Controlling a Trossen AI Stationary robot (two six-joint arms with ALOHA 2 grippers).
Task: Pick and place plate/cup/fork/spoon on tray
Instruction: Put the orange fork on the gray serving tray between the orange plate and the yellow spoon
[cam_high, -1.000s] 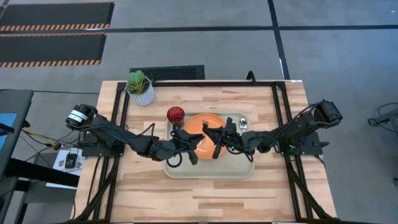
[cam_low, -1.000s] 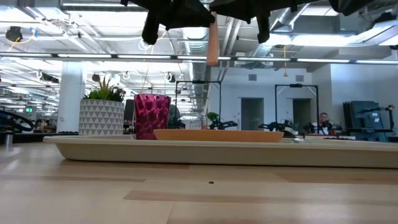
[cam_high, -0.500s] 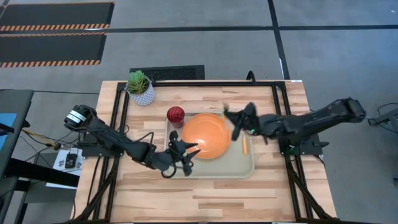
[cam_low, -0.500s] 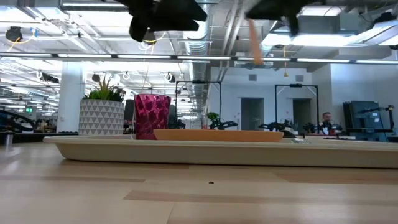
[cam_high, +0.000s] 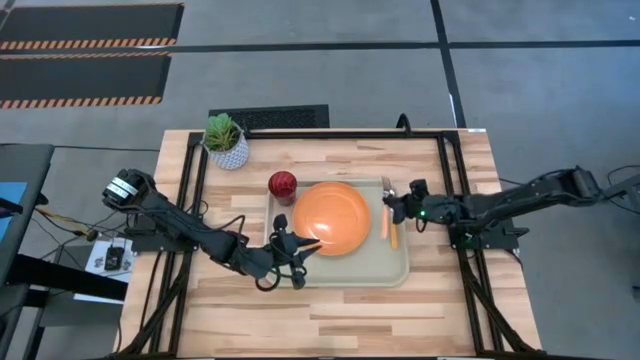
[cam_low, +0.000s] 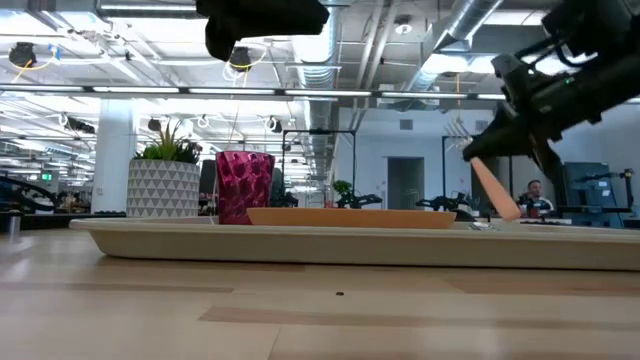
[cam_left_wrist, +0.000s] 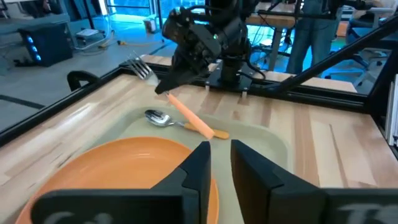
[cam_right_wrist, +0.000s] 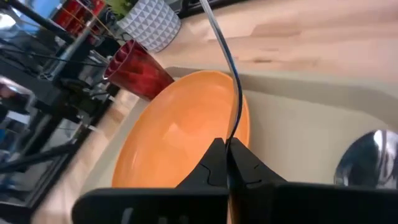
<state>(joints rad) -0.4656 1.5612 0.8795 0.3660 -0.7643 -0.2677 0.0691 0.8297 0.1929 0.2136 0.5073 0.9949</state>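
Observation:
The orange plate (cam_high: 332, 217) lies on the beige tray (cam_high: 340, 276). The dark red cup (cam_high: 282, 184) stands on the tray's far left corner. The spoon (cam_left_wrist: 157, 117) lies on the tray's right part, and its orange handle also shows in the high view (cam_high: 392, 234). My right gripper (cam_high: 395, 207) is shut on the fork (cam_left_wrist: 186, 113) over the tray's right part, above the spoon. My left gripper (cam_high: 290, 254) hangs over the tray's near left edge, empty, its fingers (cam_left_wrist: 202, 168) a narrow gap apart. My right gripper pinches the fork's metal neck (cam_right_wrist: 236, 102) between its two fingers, just above the orange handle. The fingers come about level from the table's right and lie across the fork. The fork is tilted, tines (cam_left_wrist: 140, 65) up and far, handle end (cam_low: 505, 208) low over the tray. Whether it touches, I cannot tell.
A white patterned pot with a green plant (cam_high: 225, 142) stands on the table's far left, off the tray. Bare wood lies on the near side of the tray (cam_high: 330, 320) and to its left and right.
My right gripper has carried the fork from over the plate toward the table's right edge and down over the tray's right part. The fork has tipped from hanging handle-down to slanting. My left gripper has drawn back off the plate toward the table's near left.

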